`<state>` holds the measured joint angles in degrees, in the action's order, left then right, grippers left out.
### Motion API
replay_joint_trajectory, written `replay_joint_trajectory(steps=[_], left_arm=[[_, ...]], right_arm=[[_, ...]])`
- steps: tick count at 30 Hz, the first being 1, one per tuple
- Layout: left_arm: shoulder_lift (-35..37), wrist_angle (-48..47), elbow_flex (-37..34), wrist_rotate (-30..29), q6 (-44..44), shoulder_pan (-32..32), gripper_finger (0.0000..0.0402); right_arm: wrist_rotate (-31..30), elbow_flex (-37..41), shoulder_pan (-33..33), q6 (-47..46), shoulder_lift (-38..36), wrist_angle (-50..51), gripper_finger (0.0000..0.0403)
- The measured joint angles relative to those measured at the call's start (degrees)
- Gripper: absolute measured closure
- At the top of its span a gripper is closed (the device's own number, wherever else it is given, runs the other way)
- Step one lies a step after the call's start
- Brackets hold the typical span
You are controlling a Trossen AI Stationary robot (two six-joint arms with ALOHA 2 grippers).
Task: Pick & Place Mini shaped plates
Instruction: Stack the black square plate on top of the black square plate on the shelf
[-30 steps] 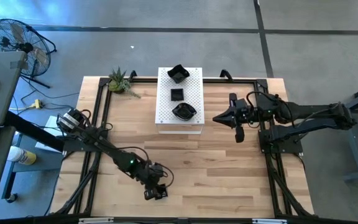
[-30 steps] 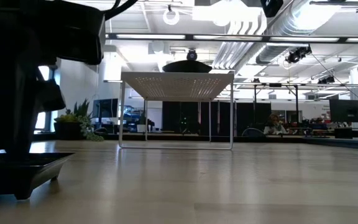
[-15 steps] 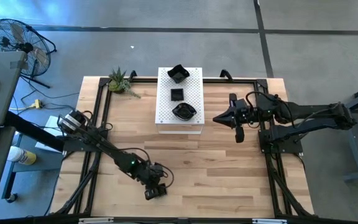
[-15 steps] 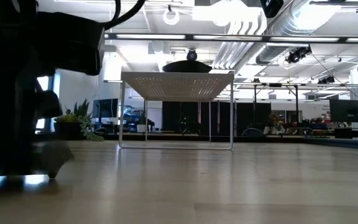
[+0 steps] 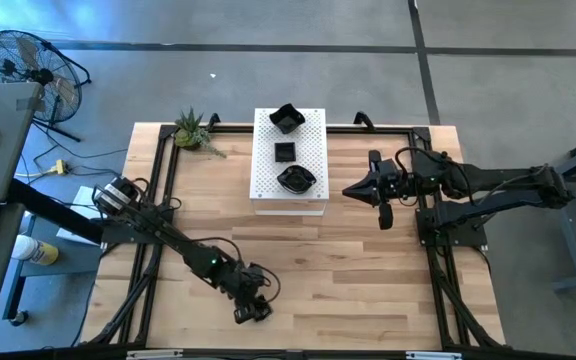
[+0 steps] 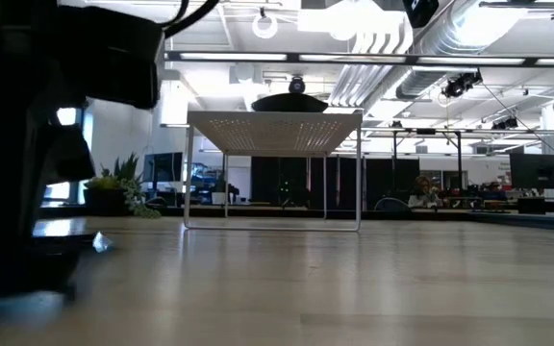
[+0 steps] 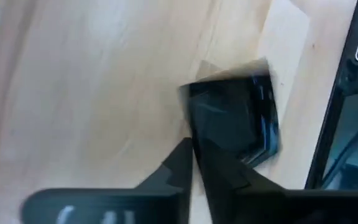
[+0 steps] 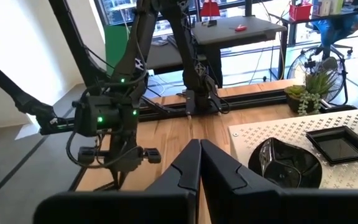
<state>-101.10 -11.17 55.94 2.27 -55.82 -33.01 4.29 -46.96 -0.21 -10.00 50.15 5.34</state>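
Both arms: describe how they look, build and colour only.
The left arm and right arm are matte black jointed links with loose black cables. Green indicator lights glow on the left arm. Each ends in two dark tapered fingers: left gripper, right gripper.

No legible text, label, brand, number or sign anywhere.
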Motion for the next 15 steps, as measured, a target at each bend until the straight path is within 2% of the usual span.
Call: replay_joint_trajectory(steps=[2,8,15], left_arm=[[0.64,0.39,-0.01,0.45,-0.01,0.00,0.0393],[4.08,-0.22,0.10,0.21,-0.94,0.86,0.0399],[14.44,-2.59,0.09,-3.78,-2.79,6.57,0.0400]], right_arm=[[0.00,0.00,0.00,0.00,0.00,0.02,0.0398],[0.12,0.00,0.00,0.21,0.02,0.33,0.0399],[0.20,0.00,0.00,0.44,0.02,1.08,0.0400]])
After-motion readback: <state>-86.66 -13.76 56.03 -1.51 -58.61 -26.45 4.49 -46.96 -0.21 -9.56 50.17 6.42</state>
